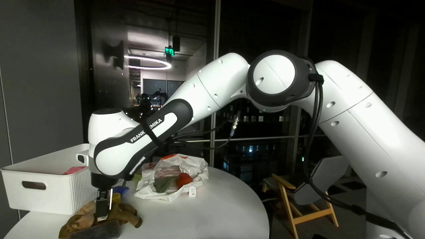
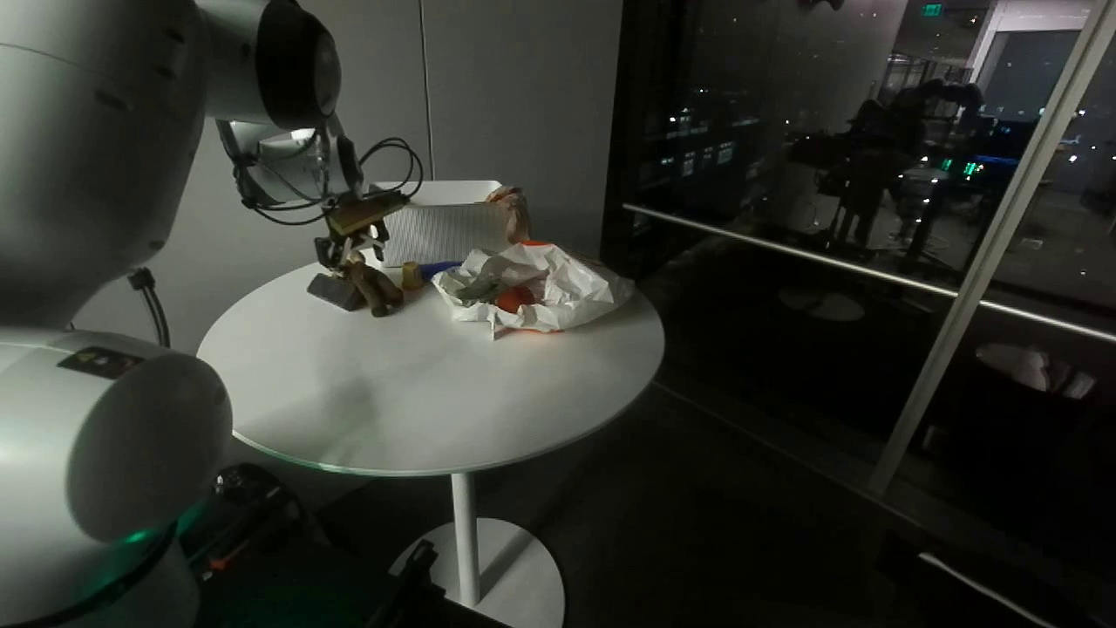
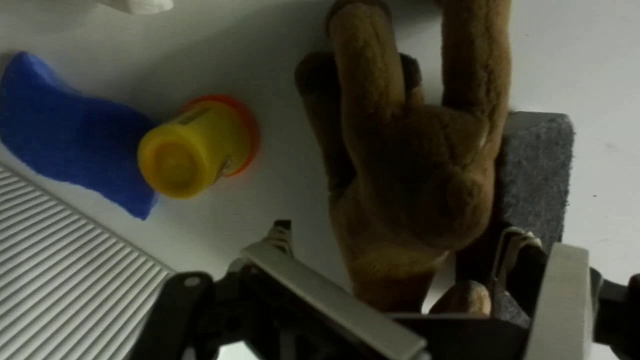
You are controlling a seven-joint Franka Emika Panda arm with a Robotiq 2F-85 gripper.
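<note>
Near nine o'clock in an exterior view, you can read "FRANK" and "EMIKA" on your arm [image 1: 274, 74], a black strap [image 1: 151, 132] crossing between. At eleven o'clock a green sign [image 1: 169, 50] glows, too blurred to read. Near nine in an exterior view, your arm's dark label [image 2: 100, 362] is illegible.

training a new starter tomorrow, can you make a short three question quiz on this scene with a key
1. Multiple choice: which is the gripper nearest to? a) wooden chair b) brown plush toy c) white basket
2. True or false: in the wrist view, the brown plush toy lies between the yellow tub and the grey block.
3. Short answer: do the gripper's jaws stand open or shut?

Key: 1. b; 2. True; 3. Open.
</note>
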